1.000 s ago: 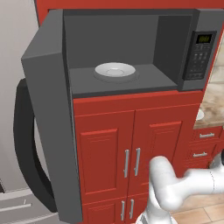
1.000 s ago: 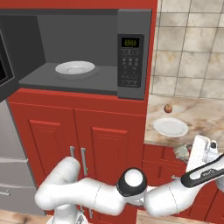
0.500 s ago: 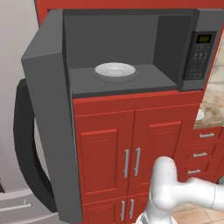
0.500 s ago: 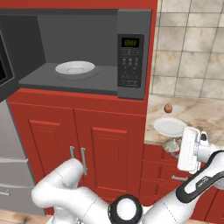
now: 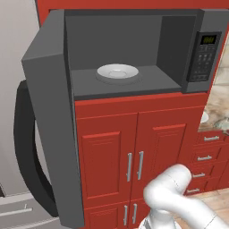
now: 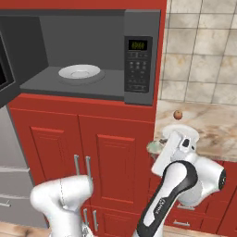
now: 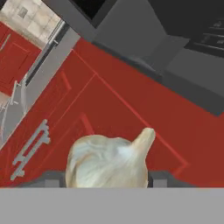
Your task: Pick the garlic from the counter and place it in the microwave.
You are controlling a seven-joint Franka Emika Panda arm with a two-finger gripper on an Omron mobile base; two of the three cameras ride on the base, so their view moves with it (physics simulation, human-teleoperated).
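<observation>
The garlic (image 7: pixel 108 159), an off-white lumpy bulb with its pointed tip toward two o'clock, sits clamped in the tool (image 7: pixel 105 179) before red cabinet doors. The dark grey microwave (image 6: pixel 141 55) stands with its door (image 5: pixel 56 120) swung wide. The speckled beige surface (image 6: pixel 217 127) lies at eleven o'clock.

A glossy white arm (image 6: pixel 183 178) of rounded, tube-like segments is seen at the lower centre and right of the right base view. A black band with small white lettering runs along one segment. A boxy white hand (image 6: pixel 173 149) tops it at centre right.
</observation>
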